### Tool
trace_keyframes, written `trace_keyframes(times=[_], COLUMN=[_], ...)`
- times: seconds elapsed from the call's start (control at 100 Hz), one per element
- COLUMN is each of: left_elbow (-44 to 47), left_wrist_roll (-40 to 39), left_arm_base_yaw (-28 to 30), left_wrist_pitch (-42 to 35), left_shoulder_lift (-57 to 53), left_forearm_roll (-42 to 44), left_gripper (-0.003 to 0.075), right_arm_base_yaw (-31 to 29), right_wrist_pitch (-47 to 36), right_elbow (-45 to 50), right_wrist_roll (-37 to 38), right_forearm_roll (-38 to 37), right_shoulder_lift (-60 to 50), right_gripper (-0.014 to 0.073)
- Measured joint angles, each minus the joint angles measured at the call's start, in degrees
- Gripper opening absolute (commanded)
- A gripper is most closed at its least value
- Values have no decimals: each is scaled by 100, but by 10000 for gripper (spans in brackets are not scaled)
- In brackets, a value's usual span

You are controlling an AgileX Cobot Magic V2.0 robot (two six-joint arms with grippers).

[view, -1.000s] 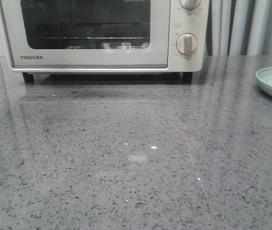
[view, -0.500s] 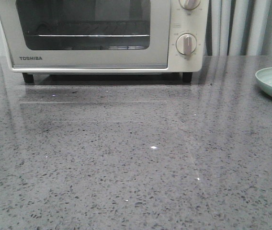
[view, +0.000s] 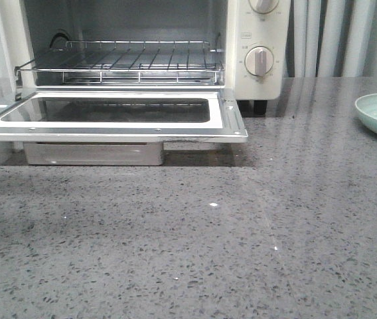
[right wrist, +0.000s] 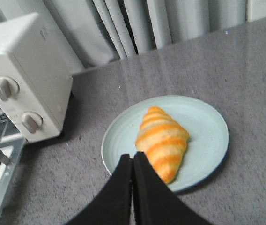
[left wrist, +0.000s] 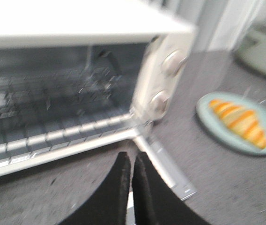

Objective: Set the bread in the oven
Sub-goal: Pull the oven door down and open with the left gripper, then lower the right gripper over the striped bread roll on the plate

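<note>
Bread point(right wrist: 162, 142) lies across the middle of a pale green plate point(right wrist: 208, 123), just beyond the right gripper point(right wrist: 133, 165), whose fingers are pressed together on nothing. Bare grey counter point(view: 241, 252) rings the plate's rim. Beside it stands the oven point(view: 258, 40), door point(view: 115, 119) dropped flat, wire rack point(view: 122, 63) bare. The left gripper point(left wrist: 131, 164), fingers likewise closed and empty, hangs over the door's near corner.

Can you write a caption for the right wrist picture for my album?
Shut right hand hovers by the bread on its plate.
</note>
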Motion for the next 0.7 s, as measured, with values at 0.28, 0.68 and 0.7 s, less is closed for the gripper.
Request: trace_keyframes(times=[0.28,0.68,0.7], left_elbow=[0,0,0], left_wrist_roll=[0,0,0], left_arm_base_yaw=[-51,-51,-51], left_wrist_pitch=[414,486,486], left_shoulder_lift=[-1077,-2083,-2104], left_forearm_roll=[313,608,608], left_gripper=[-22,-22,-22], right_arm_base_yaw=[0,0,0], right_wrist_pitch=[443,751,807], right_elbow=[-17,-1014,-1110], right_wrist_roll=[-161,-395,-411], right_forearm_roll=[58,92,92], right_shoulder_lift=[251,2132,2254], right_gripper=[-49,-46,-45])
